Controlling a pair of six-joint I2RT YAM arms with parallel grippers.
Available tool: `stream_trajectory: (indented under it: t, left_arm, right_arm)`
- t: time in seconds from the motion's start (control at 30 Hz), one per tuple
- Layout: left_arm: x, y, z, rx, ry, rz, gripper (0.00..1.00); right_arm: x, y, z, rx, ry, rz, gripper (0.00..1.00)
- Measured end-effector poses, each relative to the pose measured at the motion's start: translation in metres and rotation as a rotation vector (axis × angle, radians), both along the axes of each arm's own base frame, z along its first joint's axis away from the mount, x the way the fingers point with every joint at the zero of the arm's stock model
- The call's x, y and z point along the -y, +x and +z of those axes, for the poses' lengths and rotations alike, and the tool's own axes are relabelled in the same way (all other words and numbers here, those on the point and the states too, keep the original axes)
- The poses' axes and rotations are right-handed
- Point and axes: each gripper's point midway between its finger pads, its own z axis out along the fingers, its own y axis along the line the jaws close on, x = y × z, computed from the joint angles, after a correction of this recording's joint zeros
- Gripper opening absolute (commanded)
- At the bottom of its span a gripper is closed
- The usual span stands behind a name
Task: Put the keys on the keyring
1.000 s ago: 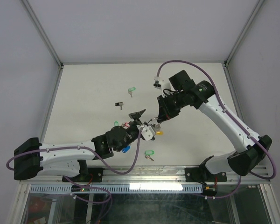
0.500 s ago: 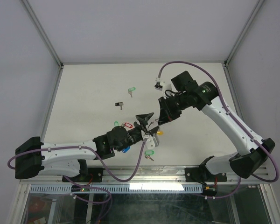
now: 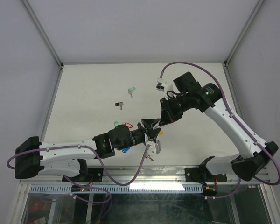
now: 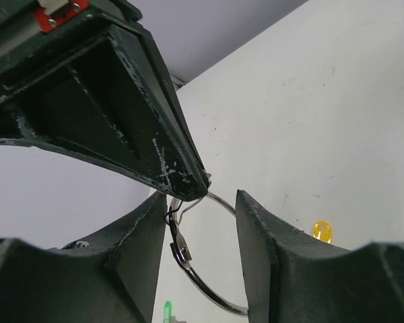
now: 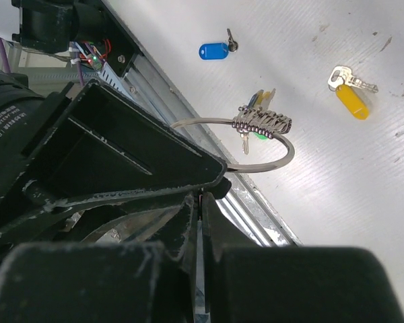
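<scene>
The keyring is a thin silver ring stretched between my left gripper's two dark fingers, which are closing on it. It is lifted above the table. In the right wrist view the keyring carries a wire coil. My right gripper is shut, its tip meeting the ring's top edge. Loose keys lie on the table: blue, yellow, green, black, red. The two grippers meet at the table's near middle, left gripper and right gripper.
The metal rail of the table's near edge runs just below the grippers. A purple cable loops off the left arm beside them. White walls close the table on its left, far and right sides.
My left gripper has moved to the right and slightly nearer. The right gripper stays against it, and the right arm's elbow has shifted slightly right.
</scene>
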Motion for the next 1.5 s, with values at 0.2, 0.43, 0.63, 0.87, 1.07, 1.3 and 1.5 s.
stream_trajectory:
  t: [0.2, 0.43, 0.63, 0.87, 1.07, 1.3, 1.5]
  left_arm:
    - [0.000, -0.002, -0.008, 0.021, 0.049, -0.015, 0.42]
    - [-0.003, -0.002, -0.009, 0.040, 0.071, -0.013, 0.28]
    - [-0.002, 0.000, -0.005, 0.054, 0.077, -0.008, 0.02]
    - [-0.003, 0.001, -0.003, 0.044, 0.069, 0.003, 0.00]
    - [-0.005, 0.002, -0.002, -0.028, 0.034, 0.027, 0.00]
    - [-0.010, 0.004, 0.005, -0.147, -0.053, 0.075, 0.00]
    - [-0.016, 0.002, 0.015, -0.240, -0.135, 0.099, 0.00]
  right_arm:
    - [0.003, -0.004, 0.000, -0.009, -0.008, -0.001, 0.00]
    - [0.004, -0.005, -0.001, -0.016, -0.012, 0.000, 0.00]
    - [0.005, -0.007, -0.001, -0.021, -0.016, 0.000, 0.00]
    - [0.006, -0.005, 0.002, 0.006, -0.001, -0.016, 0.24]
    - [0.010, 0.003, 0.022, 0.146, 0.070, -0.094, 0.44]
    - [0.034, 0.014, 0.035, 0.346, 0.139, -0.288, 0.53]
    - [0.057, 0.026, 0.026, 0.444, 0.218, -0.523, 0.46]
